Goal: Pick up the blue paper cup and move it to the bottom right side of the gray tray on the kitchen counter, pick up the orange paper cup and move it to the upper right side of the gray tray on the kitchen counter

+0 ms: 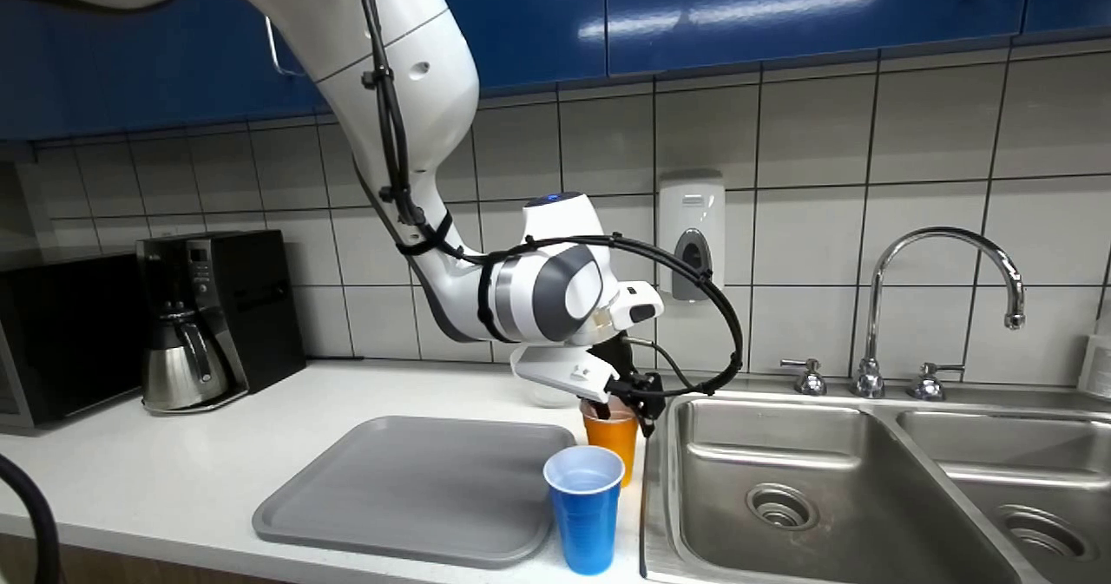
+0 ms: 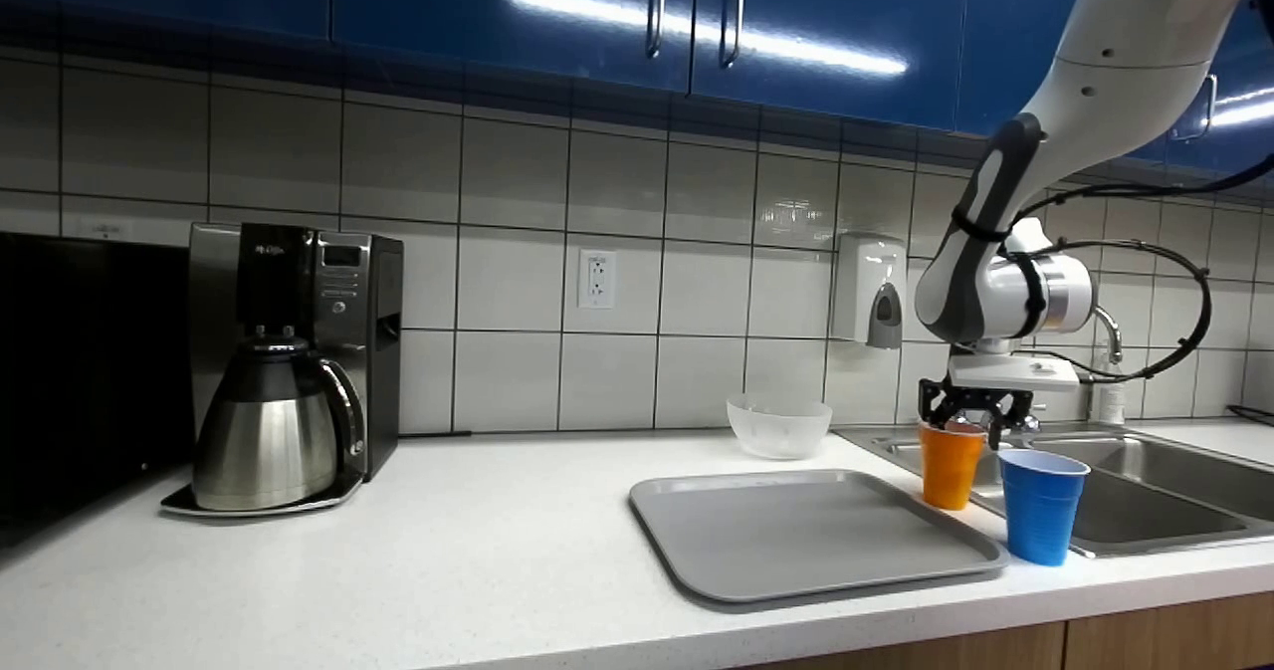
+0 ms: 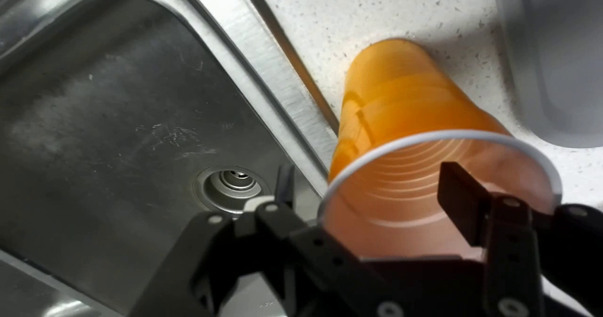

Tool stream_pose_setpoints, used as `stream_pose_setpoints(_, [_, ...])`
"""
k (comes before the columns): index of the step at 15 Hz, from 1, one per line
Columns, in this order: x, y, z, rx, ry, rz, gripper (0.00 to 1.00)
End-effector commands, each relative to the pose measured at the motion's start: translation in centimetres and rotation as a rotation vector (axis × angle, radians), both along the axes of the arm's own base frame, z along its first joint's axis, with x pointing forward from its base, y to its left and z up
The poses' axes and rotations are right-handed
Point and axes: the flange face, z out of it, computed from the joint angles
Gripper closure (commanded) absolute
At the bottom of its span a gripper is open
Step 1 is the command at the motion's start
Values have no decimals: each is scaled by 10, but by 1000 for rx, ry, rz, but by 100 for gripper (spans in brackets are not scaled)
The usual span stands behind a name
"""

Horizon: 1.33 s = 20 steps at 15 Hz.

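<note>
Fingers (image 3: 464,201) of the hand (image 3: 370,185) stand apart, one inside the orange cup (image 3: 405,91), one outside; near the hand stands the blue cup (image 2: 1040,511).

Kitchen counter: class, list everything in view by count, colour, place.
kitchen counter: 1, white, foreground
sink: 1, silver, counter
faucet: 1, silver, sink ledge
bottle: 1, white, near sink
gray tray: 1, gray, counter
blue cup: 1, blue, beside tray
orange cup: 1, orange, beside sink
bowl: 1, translucent, behind tray
coffee maker: 1, black-silver, counter
appliance: 1, black, counter
soap dispenser: 1, white, wall
outlet: 1, white, wall
cabinets: several, blue, overhead
arm: 1, white, overhead
end effector: 1, black, at orange cup
</note>
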Motion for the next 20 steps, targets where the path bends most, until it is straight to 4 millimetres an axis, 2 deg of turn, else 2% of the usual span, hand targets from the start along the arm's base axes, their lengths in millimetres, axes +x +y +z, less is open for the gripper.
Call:
stream_pose_setpoints(1, [3,-3,10,-12,-28,-17,0])
stream_pose_setpoints(10, [-4,8,36,-39,-59,13,0])
stream_pose_setpoints(15, [-9,31,54,-45,-72,59,0])
stream_pose_setpoints(20, [-21,63,71,-47,-82,132,0])
